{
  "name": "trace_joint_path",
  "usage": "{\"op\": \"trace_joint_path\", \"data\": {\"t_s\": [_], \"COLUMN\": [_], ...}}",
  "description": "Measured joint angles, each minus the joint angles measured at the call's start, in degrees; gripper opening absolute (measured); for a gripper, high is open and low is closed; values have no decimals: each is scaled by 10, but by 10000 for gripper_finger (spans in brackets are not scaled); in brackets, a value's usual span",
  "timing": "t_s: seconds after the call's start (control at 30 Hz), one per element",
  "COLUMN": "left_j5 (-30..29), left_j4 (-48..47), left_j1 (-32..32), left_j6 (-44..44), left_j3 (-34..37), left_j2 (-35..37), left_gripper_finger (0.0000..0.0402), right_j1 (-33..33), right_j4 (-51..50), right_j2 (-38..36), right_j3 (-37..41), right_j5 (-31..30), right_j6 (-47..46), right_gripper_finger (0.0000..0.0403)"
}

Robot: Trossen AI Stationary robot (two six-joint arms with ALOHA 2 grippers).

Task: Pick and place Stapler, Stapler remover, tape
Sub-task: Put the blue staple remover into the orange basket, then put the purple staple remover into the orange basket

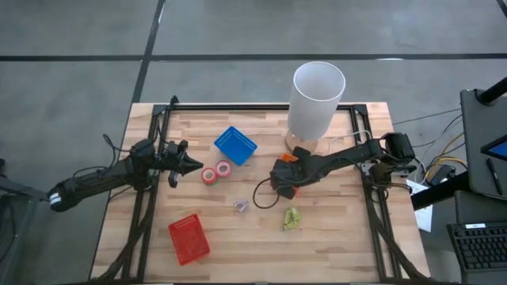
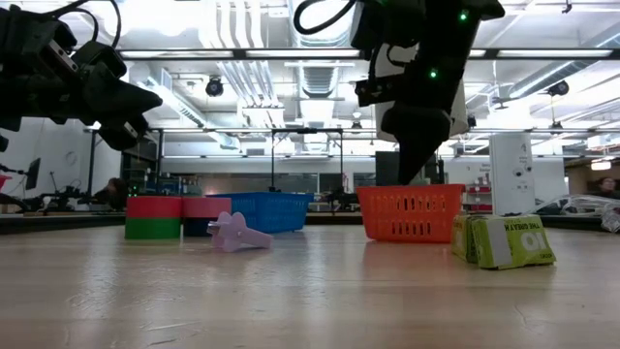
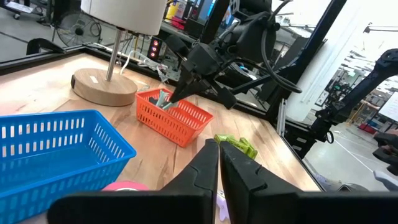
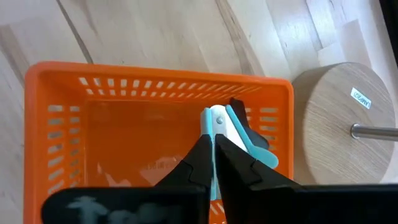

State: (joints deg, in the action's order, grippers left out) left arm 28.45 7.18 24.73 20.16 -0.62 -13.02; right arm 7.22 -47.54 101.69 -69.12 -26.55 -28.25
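My right gripper (image 4: pixel 211 138) reaches down into an orange basket (image 4: pixel 155 87) near the table's middle, shut on a light-blue and white stapler. My left gripper (image 1: pixel 192 166) waits shut and level at the table's left, just left of two tape rolls. The red roll (image 1: pixel 210 176) and the pink roll (image 1: pixel 224 169) lie flat on the table. A small purple staple remover (image 1: pixel 241 206) and a crumpled green packet (image 1: pixel 291 218) lie on the table nearer the front edge. My right gripper pinches a thin light-blue part of the stapler between its two fingers. The fingers come from above, slanting down into the basket. The stapler stands inside the basket, its white and blue end (image 4: pixel 219 119) toward the wall nearest the lamp base. Whether it rests on the basket floor I cannot tell.
A blue basket (image 1: pixel 235 145) stands at the back centre and a red basket (image 1: pixel 188 237) at the front left. A lamp with a white shade (image 1: pixel 318 96) stands on a round wooden base (image 4: pixel 342 121) right behind the orange basket. Bare wood lies along the front edge.
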Motion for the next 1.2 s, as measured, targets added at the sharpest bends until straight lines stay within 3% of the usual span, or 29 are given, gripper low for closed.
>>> {"op": "trace_joint_path", "data": {"t_s": [0.57, 0.73, 0.83, 0.93, 1.03, 1.2], "left_j5": [0, 0, 0, 0, 0, 0], "left_j4": [0, 0, 0, 0, 0, -3], "left_j1": [0, 0, 0, 0, 0, 0], "left_j6": [0, 0, 0, 0, 0, 0], "left_j3": [0, 0, 0, 0, 0, 0], "left_j2": [0, 0, 0, 0, 0, -2], "left_gripper_finger": [20, 20, 18, 20, 21, 18], "right_j1": [8, 34, 51, 61, 65, 68], "right_j4": [14, 113, 208, 280, 328, 360], "right_j2": [-2, -3, -3, 5, 22, 70], "right_j3": [-45, -65, -62, -60, -59, -62], "right_j5": [-6, 1, 53, 98, 158, 193], "right_j6": [38, 123, 207, 229, 256, 286], "right_gripper_finger": [135, 148, 146, 138, 130, 126]}}
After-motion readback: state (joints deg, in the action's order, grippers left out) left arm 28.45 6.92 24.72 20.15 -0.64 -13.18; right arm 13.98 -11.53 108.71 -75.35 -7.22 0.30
